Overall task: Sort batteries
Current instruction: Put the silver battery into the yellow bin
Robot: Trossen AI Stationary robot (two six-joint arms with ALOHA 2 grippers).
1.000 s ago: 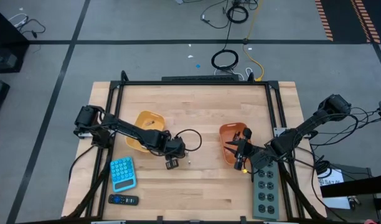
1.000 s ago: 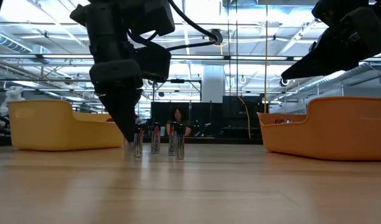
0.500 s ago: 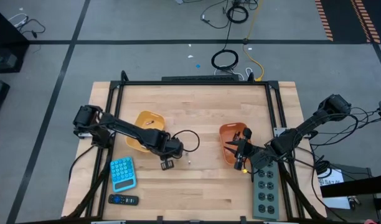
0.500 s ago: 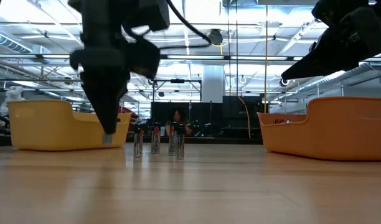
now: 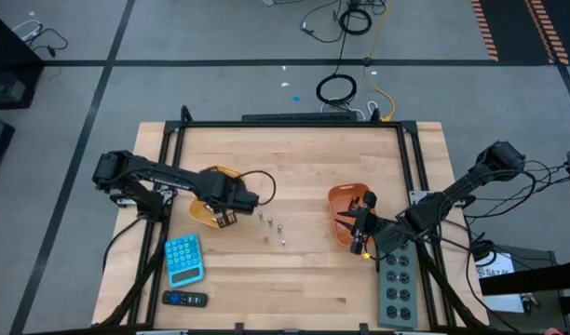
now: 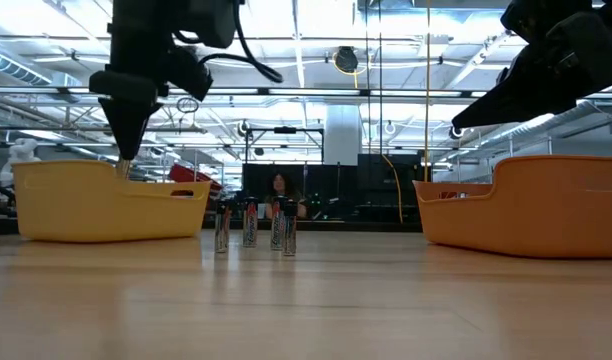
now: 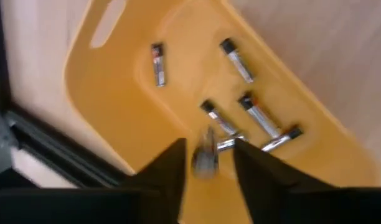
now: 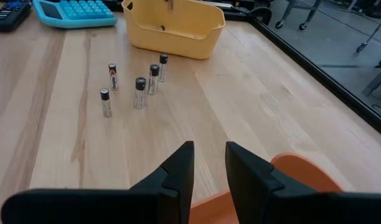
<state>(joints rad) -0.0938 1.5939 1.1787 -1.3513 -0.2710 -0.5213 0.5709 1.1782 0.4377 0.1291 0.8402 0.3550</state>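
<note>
From above, the left claw (image 5: 223,216) is hanging over the yellow tray (image 5: 203,215) near the tabletop's left edge, while in its wrist view it is releasing one battery (image 7: 205,155) above loose batteries (image 7: 260,121), and the right claw (image 8: 208,163), slightly parted, is idling over the orange tray (image 5: 342,199).

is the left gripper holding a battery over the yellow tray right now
No, the left gripper is releasing a battery from its fingers above the yellow tray.
</note>
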